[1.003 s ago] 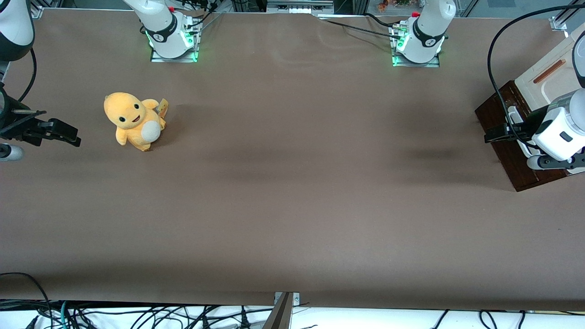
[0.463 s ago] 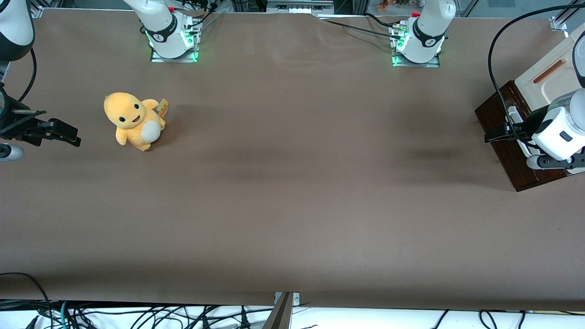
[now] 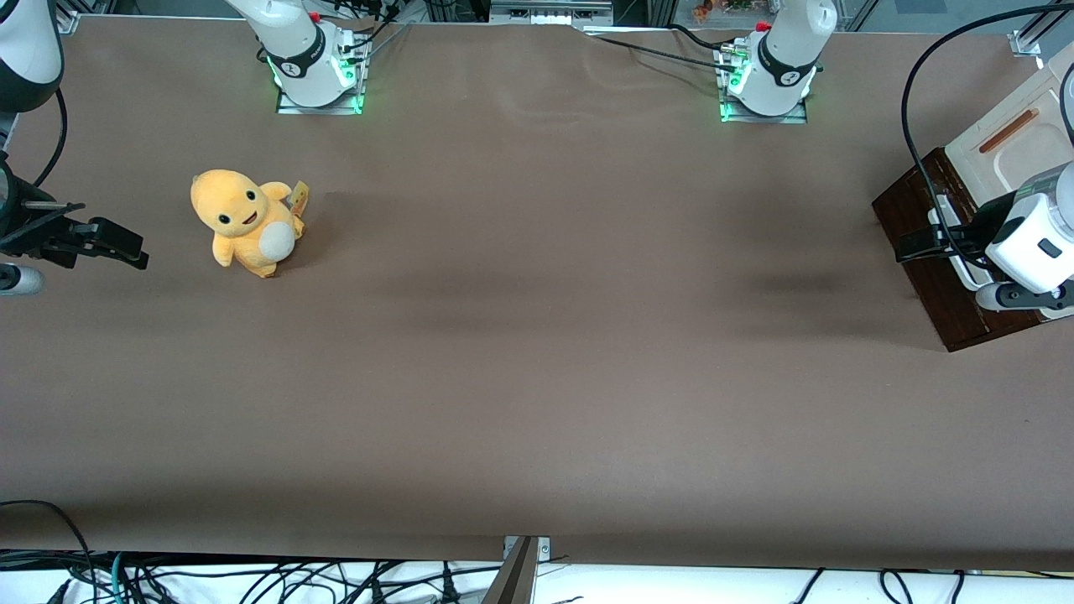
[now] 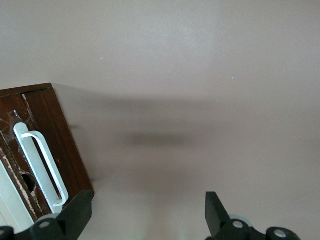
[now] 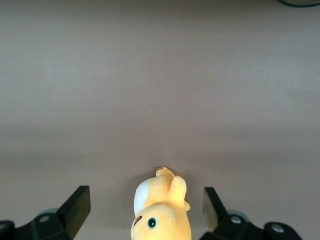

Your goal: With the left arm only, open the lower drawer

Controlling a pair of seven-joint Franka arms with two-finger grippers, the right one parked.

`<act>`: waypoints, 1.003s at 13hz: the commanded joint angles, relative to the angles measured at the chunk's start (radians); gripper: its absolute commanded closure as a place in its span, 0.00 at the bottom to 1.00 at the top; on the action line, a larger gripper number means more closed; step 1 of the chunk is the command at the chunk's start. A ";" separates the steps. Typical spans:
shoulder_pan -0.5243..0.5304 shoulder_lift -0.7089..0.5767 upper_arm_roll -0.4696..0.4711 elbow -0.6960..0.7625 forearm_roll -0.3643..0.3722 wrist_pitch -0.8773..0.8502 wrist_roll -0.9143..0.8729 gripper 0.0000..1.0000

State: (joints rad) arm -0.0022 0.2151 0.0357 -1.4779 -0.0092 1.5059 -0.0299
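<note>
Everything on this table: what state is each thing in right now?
Lower drawer: shut, dark front flush with the cabinet, white handle not gripped.
Gripper: fingers open, holding nothing, hanging in front of the drawer beside its handle.
Cream panel: shut.
Plush toy: lying on its back, toward the parked arm's end.

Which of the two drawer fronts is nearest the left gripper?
The dark brown lower drawer with the white bar handle; the open left gripper hovers over it, not the cream panel.
</note>
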 commanded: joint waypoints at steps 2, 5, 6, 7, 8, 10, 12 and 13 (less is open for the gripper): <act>0.002 -0.006 0.001 0.013 -0.012 -0.016 0.013 0.00; 0.004 -0.005 0.003 0.014 -0.017 -0.015 0.024 0.00; 0.002 -0.005 0.001 0.014 -0.021 -0.016 0.021 0.00; -0.005 -0.005 0.000 0.014 -0.012 -0.016 0.012 0.00; -0.010 -0.005 -0.003 0.013 0.001 -0.018 0.007 0.00; -0.028 -0.003 -0.017 0.010 0.069 -0.021 0.001 0.00; -0.051 0.003 -0.030 0.008 0.109 -0.039 -0.083 0.00; -0.062 0.004 -0.031 0.008 0.116 -0.041 -0.103 0.00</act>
State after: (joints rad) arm -0.0385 0.2166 0.0119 -1.4775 0.0670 1.4851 -0.0804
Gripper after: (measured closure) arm 0.000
